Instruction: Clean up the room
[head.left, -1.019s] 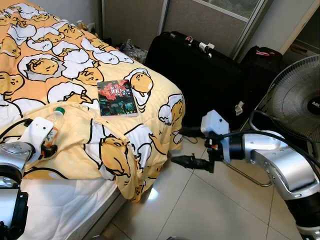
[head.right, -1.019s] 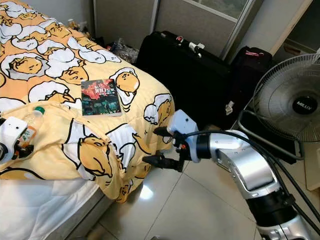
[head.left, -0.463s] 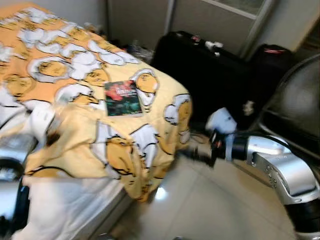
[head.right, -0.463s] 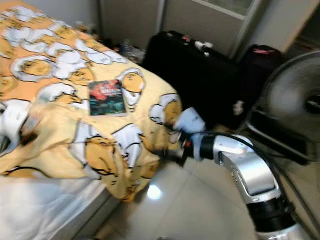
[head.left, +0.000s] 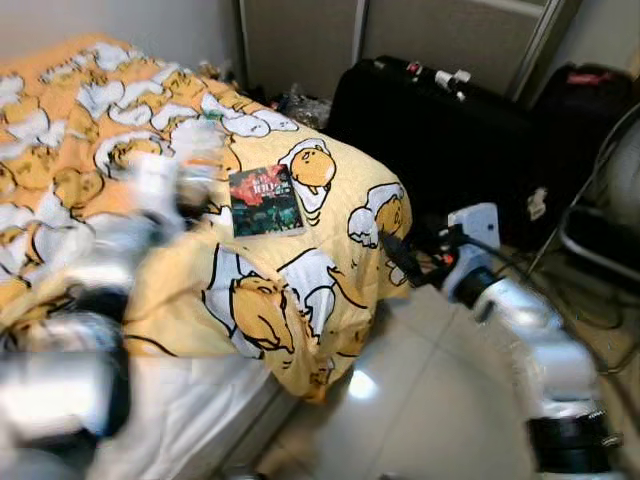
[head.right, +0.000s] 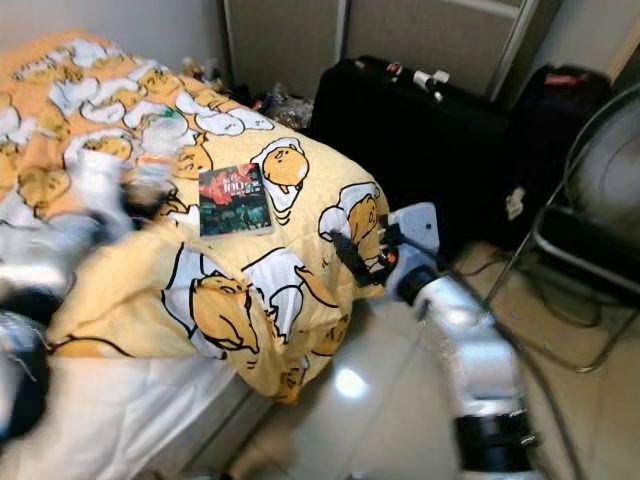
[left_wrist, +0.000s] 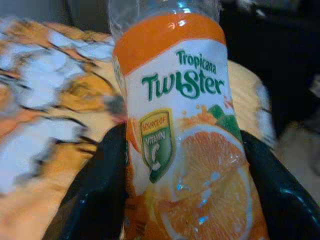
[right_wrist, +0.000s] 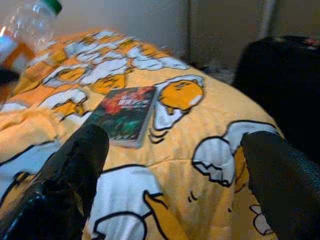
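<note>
Tropicana Twister bottle (left_wrist: 182, 125), nearly empty, light, slick plastic, sat clamped mid-label in the left gripper (left_wrist: 175, 200) jaws; right gripper (right_wrist: 170, 175) gaped wide toward the book (right_wrist: 125, 114).

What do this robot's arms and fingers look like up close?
Each arm is a rounded silver shell with black joints. The right arm carries a white block at its wrist and thin black cables. Its right gripper ends in two long, glossy black fingers; the blurred left arm looks alike.
</note>
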